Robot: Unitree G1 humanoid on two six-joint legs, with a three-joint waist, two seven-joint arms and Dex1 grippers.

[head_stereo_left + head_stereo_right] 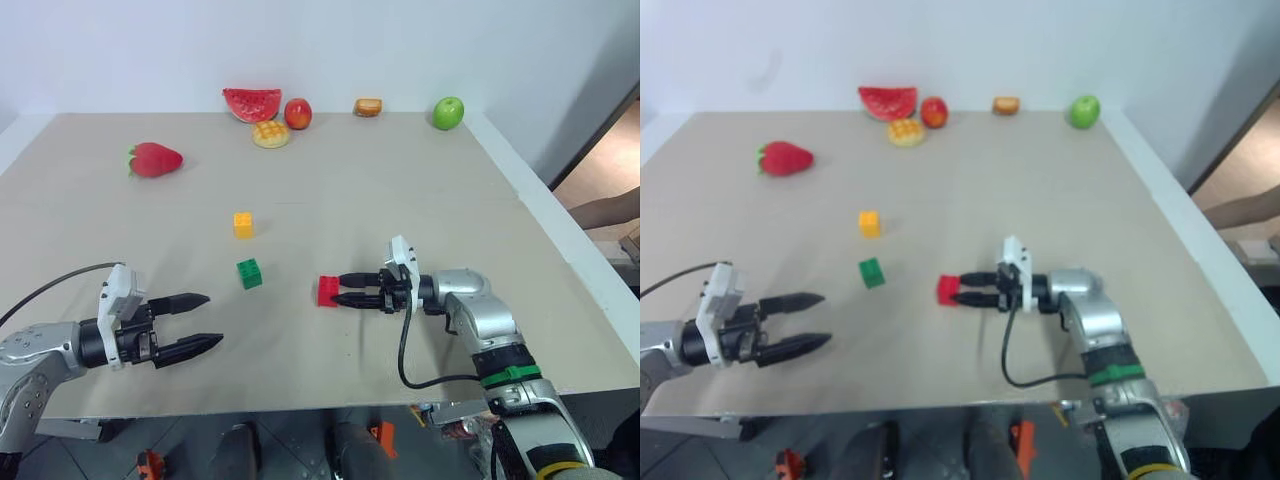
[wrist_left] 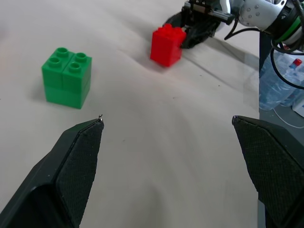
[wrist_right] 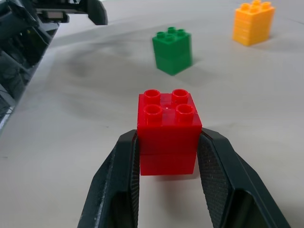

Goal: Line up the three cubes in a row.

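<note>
Presently we find the right gripper [image 1: 345, 288] lying low over the counter [image 1: 420, 200] toward its near edge, right of centre, its fingers [image 3: 121, 185] pinching the red cube [image 1: 328, 290] from both sides. We see the red cube held in the gripper, studs up. The green cube [image 1: 249, 273] stands just to the red cube's left and slightly farther from the near edge; the yellow cube [image 1: 243, 224] stands beyond the green one, nearer the counter's middle. All three are apart from one another.

We record the left gripper [image 1: 200, 322] near the near left corner, above the counter, fingers [image 2: 71, 161] spread wide and holding nothing.

No brand, label or legible writing is found on any cube or gripper.

On differences between views: the right wrist view confirms pad contact on both side faces of the red cube, which the head views leave uncertain. The left wrist view shows a clear plastic bottle [image 2: 278, 80] off the counter's edge.

The head views alone show the toy fruits along the far edge: watermelon slice [image 1: 252, 102], red apple [image 1: 298, 113], green apple [image 1: 448, 112], and a strawberry [image 1: 155, 160] toward the far left corner.
</note>
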